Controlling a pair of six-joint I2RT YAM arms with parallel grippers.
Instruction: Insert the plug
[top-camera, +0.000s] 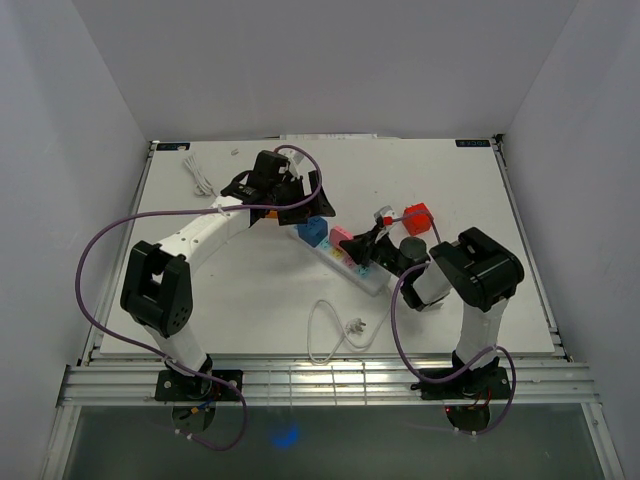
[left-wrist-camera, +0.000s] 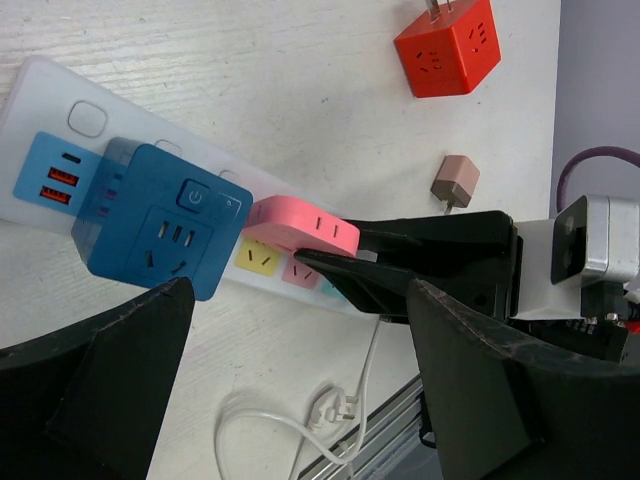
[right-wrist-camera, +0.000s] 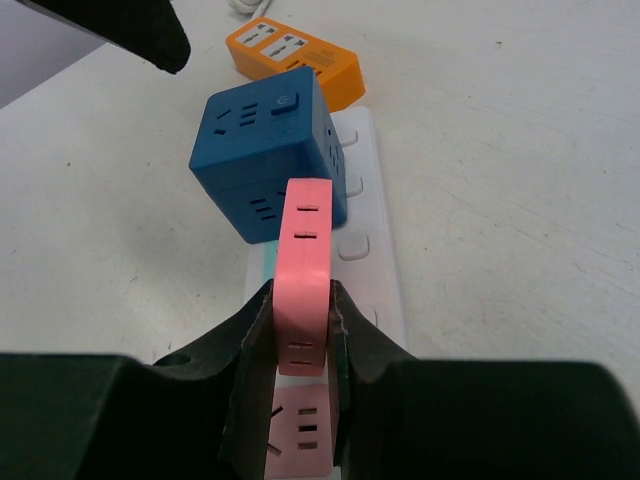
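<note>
Hanging in the clamp of the right gripper (right-wrist-camera: 300, 320), the pink plug (right-wrist-camera: 305, 250) was above the middle stretch of the white power strip (right-wrist-camera: 368, 140). The strip lay slantwise on the table (top-camera: 250, 290), running from about its centre toward the near right corner. The plug's long axis ran straight out from the jaws and along the strip's length. Its far end was just beside the blue cube adapter (right-wrist-camera: 265, 150) seated in the strip.

The jaws were drawn in narrow on the plug's two broad sides, gripping it at its near end. Whether its pins had reached a socket was hidden under the plug body. In the left wrist view it looked raised and a little tilted over a yellow socket (left-wrist-camera: 258, 258), so the pressing down was probably yet to be done.

The right arm was plainly the nearer one. The left gripper (top-camera: 305, 205) hovered above the strip's far end, by the blue cube, with its jaws wide apart and nothing held or touched. An orange adapter (right-wrist-camera: 295, 60) sat at that far end, and a red cube (top-camera: 417, 217) stood apart toward the right edge.
</note>
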